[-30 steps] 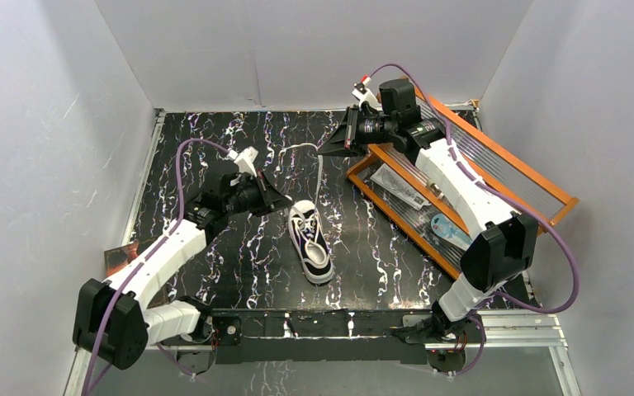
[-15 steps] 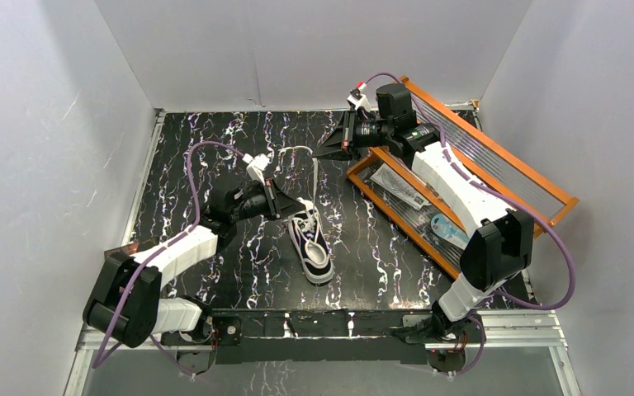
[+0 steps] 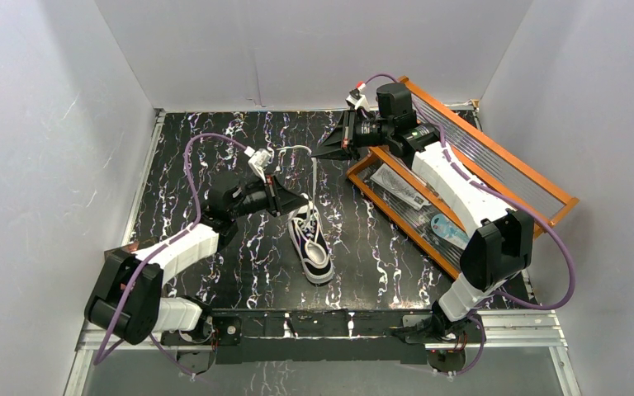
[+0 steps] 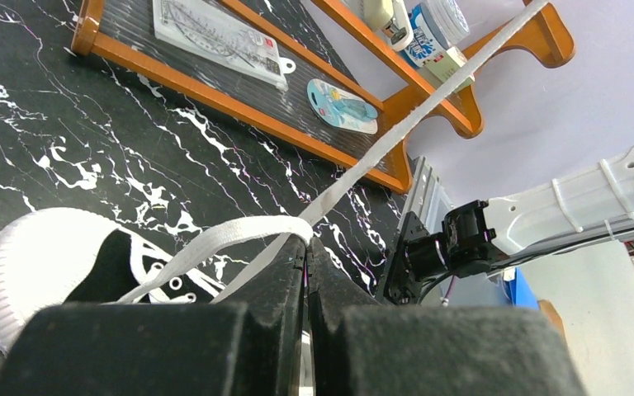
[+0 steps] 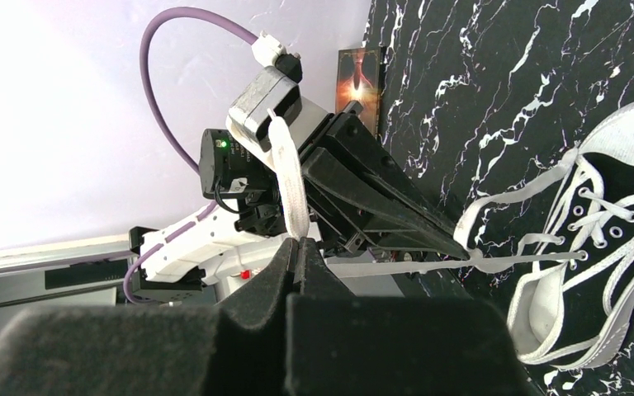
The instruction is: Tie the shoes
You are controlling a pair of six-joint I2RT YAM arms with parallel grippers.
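Top: found sneaker [image 3: 311, 242] at frame centre, left gripper [image 3: 287, 205] at its upper-left end, right gripper [image 3: 322, 152] higher | Left wrist: saw fingers [image 4: 268, 285] clamped on lace [image 4: 396, 136] | Right wrist: saw fingers [image 5: 274, 268] pinching lace too | Risk: judged harder pulling could slip lace or drag sneaker.

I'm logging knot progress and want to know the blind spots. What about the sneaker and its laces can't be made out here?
- Top view: on the sneaker, lacing too small to tell any knot.
- Left wrist: the left pincer has its own fingers hiding much of the sneaker.
- Right wrist: the right edge cuts the sneaker off; the bit of lace pinched in the right pincer is unseen.
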